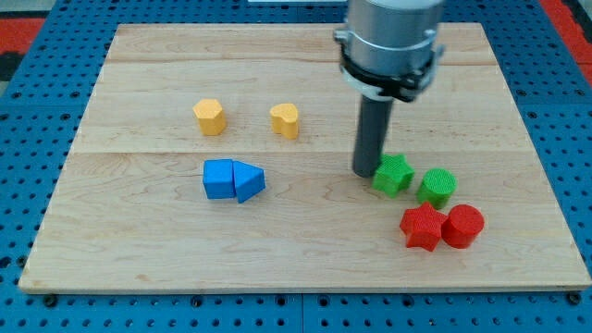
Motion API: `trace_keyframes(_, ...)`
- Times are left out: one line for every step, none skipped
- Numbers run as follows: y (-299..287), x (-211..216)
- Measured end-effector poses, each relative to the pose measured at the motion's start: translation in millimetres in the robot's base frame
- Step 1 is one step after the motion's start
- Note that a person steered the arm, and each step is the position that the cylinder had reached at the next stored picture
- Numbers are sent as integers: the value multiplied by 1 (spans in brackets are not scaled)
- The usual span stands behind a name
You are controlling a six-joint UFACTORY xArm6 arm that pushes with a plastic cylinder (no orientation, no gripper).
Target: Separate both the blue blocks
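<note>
Two blue blocks touch each other left of the board's middle: a blue cube point(218, 178) on the view's left and a blue wedge-like block point(249, 181) against its right side. My tip point(364, 172) rests on the board well to the right of them, right beside the left edge of a green star-shaped block point(394, 174). The rod hangs from a grey cylinder at the view's top.
Two yellow blocks point(210, 117) point(285, 120) stand above the blue pair. A green cylinder point(437, 187) sits right of the green star. A red star point(422, 228) and a red cylinder point(462, 226) lie below them. The wooden board point(139, 250) ends at a blue mat.
</note>
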State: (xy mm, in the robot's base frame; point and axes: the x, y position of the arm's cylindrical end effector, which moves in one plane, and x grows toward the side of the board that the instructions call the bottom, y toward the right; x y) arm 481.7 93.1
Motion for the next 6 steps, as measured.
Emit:
trace_keyframes(20,7)
trace_keyframes(-39,-34)
trace_keyframes(-134,-36)
trace_keyframes(-230,-18)
trace_keyframes(-271,-26)
trace_keyframes(-301,-41)
